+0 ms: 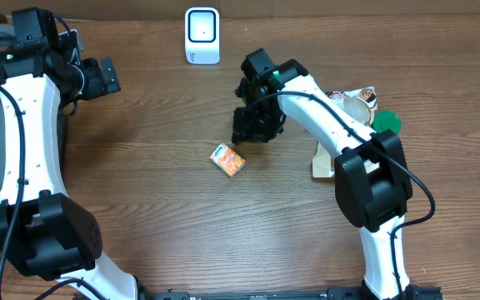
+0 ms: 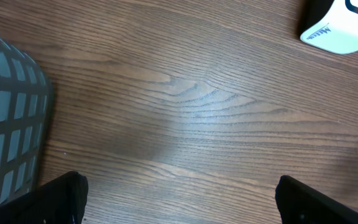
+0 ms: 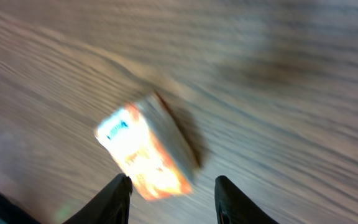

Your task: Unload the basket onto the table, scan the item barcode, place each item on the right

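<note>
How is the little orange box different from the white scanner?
The box is orange and small; the scanner is white and looks bigger. The box lies at a slant in the middle; the scanner sits square near the far edge. Both rest on the wooden table.

Left pincer (image 2: 179, 202) spread wide, fingertips (image 2: 61, 199) at lower corners. Bare wood worktop (image 2: 191, 106) between them. White scanner (image 2: 344, 28) top right; grey mesh basket (image 2: 5, 118) at left edge.

White arms (image 1: 23, 142), black joints (image 1: 373, 187) and cables (image 1: 415, 179), green light (image 1: 275, 75)
</note>
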Available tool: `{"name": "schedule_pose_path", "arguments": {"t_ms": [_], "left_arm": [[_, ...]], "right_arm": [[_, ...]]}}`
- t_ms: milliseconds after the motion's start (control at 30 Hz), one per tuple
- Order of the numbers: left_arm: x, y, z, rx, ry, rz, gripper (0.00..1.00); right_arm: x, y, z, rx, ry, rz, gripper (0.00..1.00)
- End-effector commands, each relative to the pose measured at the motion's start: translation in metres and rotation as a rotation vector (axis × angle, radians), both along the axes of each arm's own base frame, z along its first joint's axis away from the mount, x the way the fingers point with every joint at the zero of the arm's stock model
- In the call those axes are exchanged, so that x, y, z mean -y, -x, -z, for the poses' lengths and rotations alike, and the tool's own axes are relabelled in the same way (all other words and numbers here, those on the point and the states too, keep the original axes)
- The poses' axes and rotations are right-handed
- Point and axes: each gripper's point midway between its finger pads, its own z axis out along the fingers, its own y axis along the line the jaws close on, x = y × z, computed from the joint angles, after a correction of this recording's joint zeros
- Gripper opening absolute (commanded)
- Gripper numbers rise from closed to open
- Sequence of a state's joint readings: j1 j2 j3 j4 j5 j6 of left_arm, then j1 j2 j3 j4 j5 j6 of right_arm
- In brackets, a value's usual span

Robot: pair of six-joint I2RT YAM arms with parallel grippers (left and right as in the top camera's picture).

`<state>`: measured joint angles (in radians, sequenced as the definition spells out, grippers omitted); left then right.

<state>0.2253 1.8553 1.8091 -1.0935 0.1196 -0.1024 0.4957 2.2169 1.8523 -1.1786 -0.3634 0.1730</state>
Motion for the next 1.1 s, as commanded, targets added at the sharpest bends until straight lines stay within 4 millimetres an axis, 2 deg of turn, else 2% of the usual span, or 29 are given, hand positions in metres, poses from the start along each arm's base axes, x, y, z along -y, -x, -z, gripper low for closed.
{"name": "schedule_pose_path", "arguments": {"t_ms": [0, 100, 300, 500, 600, 700, 800, 900, 1067], "left_arm": [[0.0, -0.001, 0.005, -0.011, 0.018, -0.012, 0.99], [0.0, -0.002, 0.005, -0.01, 0.018, -0.012, 1.0], [0.0, -0.001, 0.005, -0.011, 0.018, -0.012, 1.0], [0.0, -0.001, 0.005, -0.011, 0.018, -0.012, 1.0], [0.0, -0.001, 0.005, -0.011, 0.018, -0.012, 0.99], [0.0, -0.001, 0.005, -0.011, 0.018, -0.012, 1.0], [0.0, -0.001, 0.005, -0.011, 0.018, -0.012, 1.0], [0.0, -0.001, 0.005, -0.011, 0.018, -0.012, 0.99], [0.0, -0.001, 0.005, -0.011, 0.018, -0.012, 0.99]], "right_arm": [[0.016, -0.01, -0.01, 0.042, 0.012, -0.07, 0.41], [0.032, -0.011, -0.027, 0.022, 0.024, -0.074, 0.36], [0.054, -0.014, -0.085, 0.041, 0.017, -0.031, 0.27], [0.061, -0.001, -0.138, 0.109, -0.011, -0.017, 0.27], [0.058, 0.002, -0.145, 0.096, -0.035, 0.03, 0.27], [0.052, 0.0, -0.135, 0.081, -0.037, 0.057, 0.3], [0.045, -0.003, -0.113, 0.053, -0.037, 0.091, 0.32], [0.033, -0.001, -0.084, 0.03, -0.067, 0.073, 0.33], [0.026, 0.006, -0.027, 0.02, -0.077, 0.048, 0.36]]}}
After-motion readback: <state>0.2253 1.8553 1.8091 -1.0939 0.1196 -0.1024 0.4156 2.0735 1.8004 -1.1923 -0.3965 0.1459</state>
